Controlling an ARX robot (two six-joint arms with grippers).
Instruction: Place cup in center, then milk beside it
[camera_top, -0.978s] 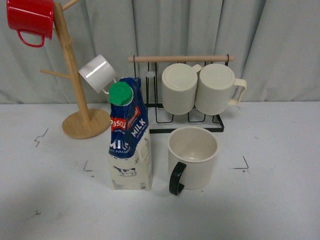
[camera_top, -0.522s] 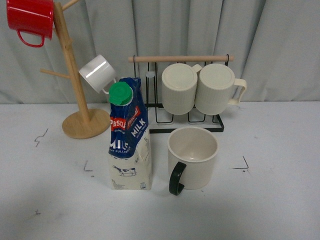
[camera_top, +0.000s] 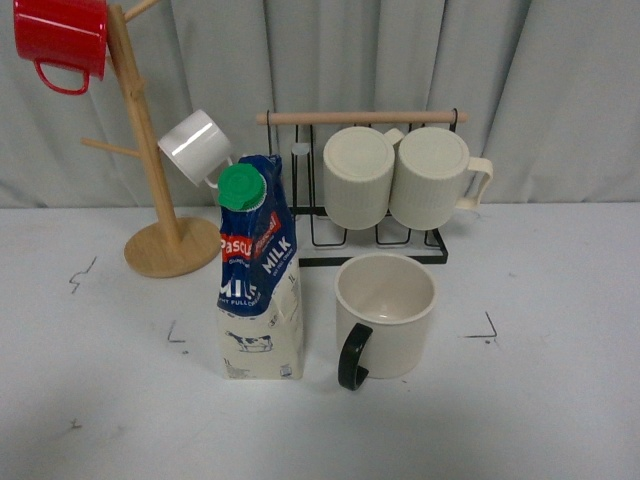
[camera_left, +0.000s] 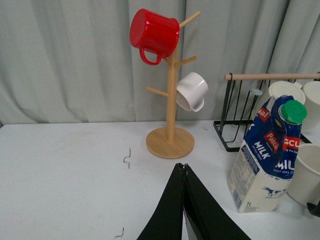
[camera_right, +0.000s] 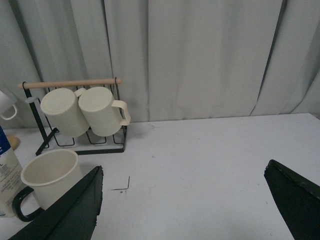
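The left gripper (camera_left: 184, 172) is keeping its fingers pressed together on nothing, the milk (camera_top: 258, 270) is standing just left of the cup (camera_top: 384, 316), and the right gripper (camera_right: 182, 200) is holding its fingers wide apart, also touching nothing.

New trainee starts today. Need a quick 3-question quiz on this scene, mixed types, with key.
1. True or false: the milk carton stands upright, left of the cup in the front view.
2. Which mug hangs highest on the wooden mug tree? A red B white C cream
3. Fill in: the left gripper is ____.

Key:
1. true
2. A, the red mug
3. shut; the right gripper is open and empty
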